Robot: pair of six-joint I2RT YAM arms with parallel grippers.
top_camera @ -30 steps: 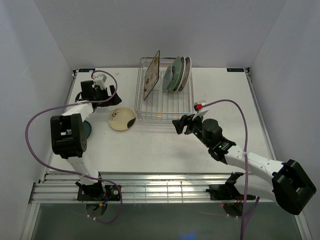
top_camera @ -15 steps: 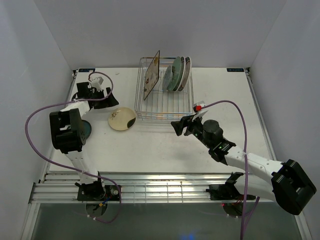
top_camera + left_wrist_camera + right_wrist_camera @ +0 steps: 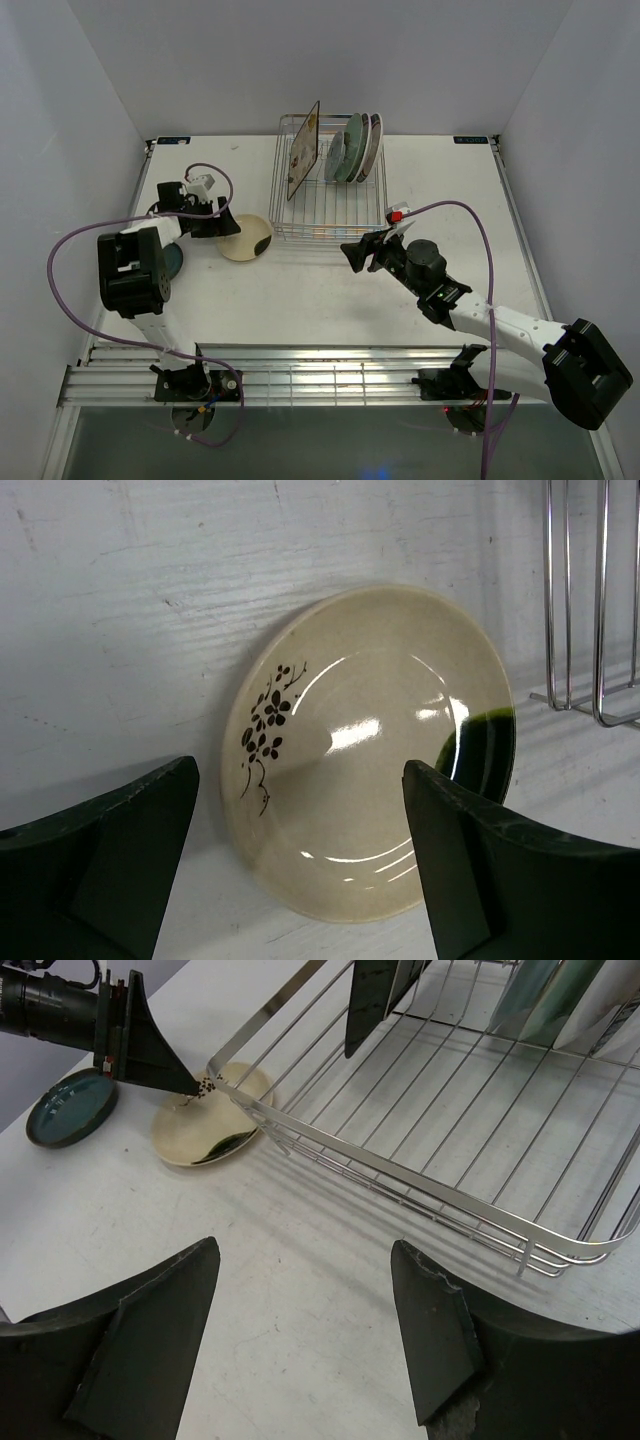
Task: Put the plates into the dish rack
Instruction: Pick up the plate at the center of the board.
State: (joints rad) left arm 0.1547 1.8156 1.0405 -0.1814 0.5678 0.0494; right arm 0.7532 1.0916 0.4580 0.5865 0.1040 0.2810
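The small cream plate (image 3: 247,238) with a black flower sprig lies flat on the table left of the silver wire dish rack (image 3: 329,215). It fills the left wrist view (image 3: 370,750) and shows in the right wrist view (image 3: 205,1125). My left gripper (image 3: 226,224) is open just left of it, empty. The small dark teal plate (image 3: 170,260) lies beside the left arm, also in the right wrist view (image 3: 70,1107). The square floral plate (image 3: 304,150) and several round plates (image 3: 356,147) stand in the rack. My right gripper (image 3: 356,250) is open and empty before the rack's near edge.
The rack's near wire rim (image 3: 400,1175) crosses the right wrist view. A purple cable (image 3: 75,235) loops off the left arm and another (image 3: 480,240) off the right. White walls close the table at back and sides.
My left gripper has moved slightly down and toward the front to the cream plate's left edge. The right gripper has barely moved.
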